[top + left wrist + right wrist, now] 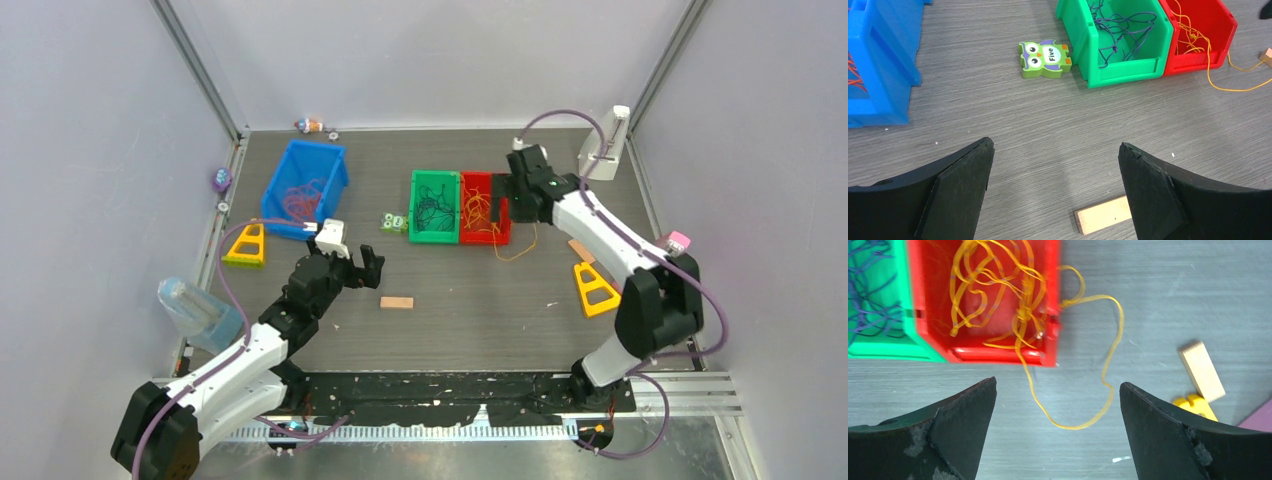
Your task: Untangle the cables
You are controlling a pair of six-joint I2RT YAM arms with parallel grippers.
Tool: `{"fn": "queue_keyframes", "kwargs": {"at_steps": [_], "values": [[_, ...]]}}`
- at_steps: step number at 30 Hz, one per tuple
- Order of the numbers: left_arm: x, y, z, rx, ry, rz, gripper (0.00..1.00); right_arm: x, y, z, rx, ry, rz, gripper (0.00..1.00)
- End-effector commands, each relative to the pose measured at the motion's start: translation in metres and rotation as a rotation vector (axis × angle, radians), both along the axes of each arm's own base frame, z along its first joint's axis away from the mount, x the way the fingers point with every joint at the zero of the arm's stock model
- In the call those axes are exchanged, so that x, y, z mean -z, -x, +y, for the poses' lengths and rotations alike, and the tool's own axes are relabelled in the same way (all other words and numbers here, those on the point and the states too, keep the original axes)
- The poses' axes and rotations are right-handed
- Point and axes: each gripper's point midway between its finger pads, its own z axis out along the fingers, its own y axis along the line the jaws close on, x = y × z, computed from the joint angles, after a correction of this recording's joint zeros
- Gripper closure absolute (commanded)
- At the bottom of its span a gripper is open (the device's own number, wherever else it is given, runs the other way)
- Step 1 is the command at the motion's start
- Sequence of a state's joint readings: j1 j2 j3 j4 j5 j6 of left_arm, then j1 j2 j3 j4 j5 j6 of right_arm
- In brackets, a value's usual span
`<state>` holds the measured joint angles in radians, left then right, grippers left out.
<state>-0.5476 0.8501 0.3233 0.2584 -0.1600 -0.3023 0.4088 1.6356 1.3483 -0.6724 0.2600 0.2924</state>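
Orange-yellow cables (998,285) lie tangled in the red bin (497,238), and one long loop (1108,375) trails over its front wall onto the table. Dark purple cables (1120,35) fill the green bin (432,238). Red cables (300,197) lie in the blue bin (340,165). My right gripper (508,197) is open and empty above the red bin's right end, with the loose loop between its fingers in the right wrist view (1058,382). My left gripper (352,266) is open and empty over bare table, short of the bins (1055,145).
A green owl block (1045,59) lies left of the green bin. A wooden block (1100,220) lies under my left gripper. Another wooden block (1202,371) and a yellow triangle (595,288) lie right of the loop. A second yellow triangle (246,246), a plastic bottle (195,310) and a white stand (603,150) stand near the edges.
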Motion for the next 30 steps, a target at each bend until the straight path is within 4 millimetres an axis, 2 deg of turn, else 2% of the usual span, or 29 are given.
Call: {"fn": "queue_keyframes", "kwargs": {"at_steps": [1, 2, 4, 9, 15, 18, 19, 21, 23, 25, 27, 30], "values": [[-0.024, -0.006, -0.005, 0.010, 0.021, -0.059, 0.04, -0.017, 0.008, -0.025, 0.077, -0.156, -0.097, 0.02], [-0.024, -0.006, -0.005, 0.012, 0.021, -0.059, 0.04, -0.021, 0.009, -0.034, 0.099, -0.178, -0.111, 0.02], [-0.024, -0.006, -0.006, 0.013, 0.020, -0.056, 0.04, -0.012, 0.014, -0.046, 0.123, -0.196, -0.096, 0.03], [-0.023, -0.006, -0.005, 0.012, 0.017, -0.055, 0.04, 0.025, 0.024, -0.061, 0.173, -0.192, -0.010, 0.07], [-0.023, -0.006, -0.005, 0.009, 0.014, -0.053, 0.04, 0.059, 0.032, -0.054, 0.186, -0.243, 0.052, 0.12], [-0.022, -0.006, -0.005, 0.010, 0.012, -0.052, 0.04, 0.074, 0.037, -0.052, 0.195, -0.260, 0.080, 0.18], [-0.022, -0.007, -0.005, 0.010, 0.013, -0.052, 0.04, 0.076, 0.040, -0.045, 0.179, -0.289, 0.094, 0.20], [-0.022, -0.006, -0.005, 0.011, 0.013, -0.052, 0.04, 0.079, 0.044, -0.041, 0.185, -0.322, 0.099, 0.31], [-0.023, -0.006, -0.005, 0.011, 0.014, -0.052, 0.04, 0.081, 0.048, -0.038, 0.182, -0.345, 0.090, 0.68], [-0.022, -0.006, -0.005, 0.011, 0.013, -0.052, 0.04, 0.078, 0.049, -0.038, 0.177, -0.346, 0.077, 0.90], [-0.023, -0.007, -0.005, 0.011, 0.013, -0.052, 0.04, 0.069, 0.050, -0.039, 0.170, -0.315, 0.055, 0.94], [-0.022, -0.007, -0.006, 0.014, 0.012, -0.049, 0.04, 0.043, 0.050, -0.044, 0.180, -0.226, -0.013, 0.95]]}}
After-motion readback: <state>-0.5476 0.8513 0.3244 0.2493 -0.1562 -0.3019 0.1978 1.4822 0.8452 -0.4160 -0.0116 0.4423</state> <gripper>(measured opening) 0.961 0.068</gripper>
